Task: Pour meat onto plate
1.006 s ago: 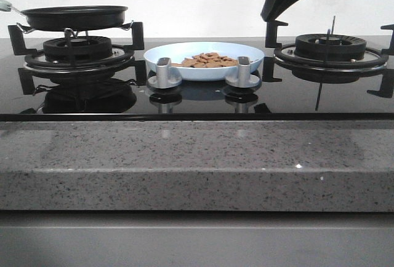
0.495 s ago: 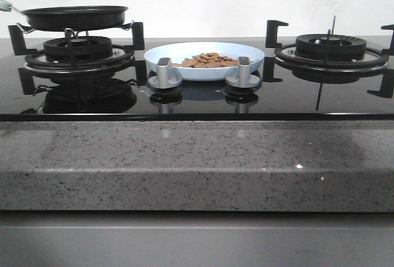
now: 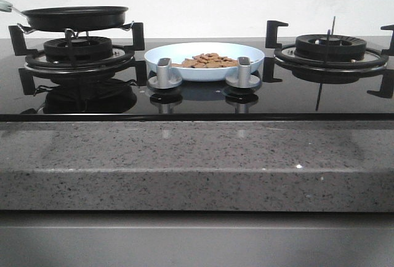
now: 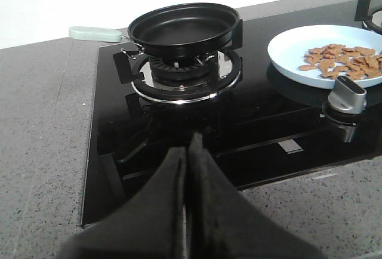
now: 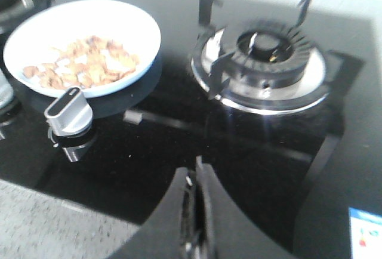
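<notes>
The meat [image 3: 208, 61] lies on the plate [image 3: 178, 51]; you see the pan [image 4: 182, 29] empty at 9 o'clock, pour complete. Left gripper [image 4: 188, 151] and right gripper [image 5: 196, 178]: closed, empty.

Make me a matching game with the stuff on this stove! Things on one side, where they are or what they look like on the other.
Things:
1. meat
2. frying pan
3. right burner
4. left gripper

States:
A. bare, nothing resting on it
B. heaped on the pale blue plate
C. fingers closed together, holding nothing
D. empty, sitting on the left burner

Pairs: 1-B, 2-D, 3-A, 4-C
</notes>
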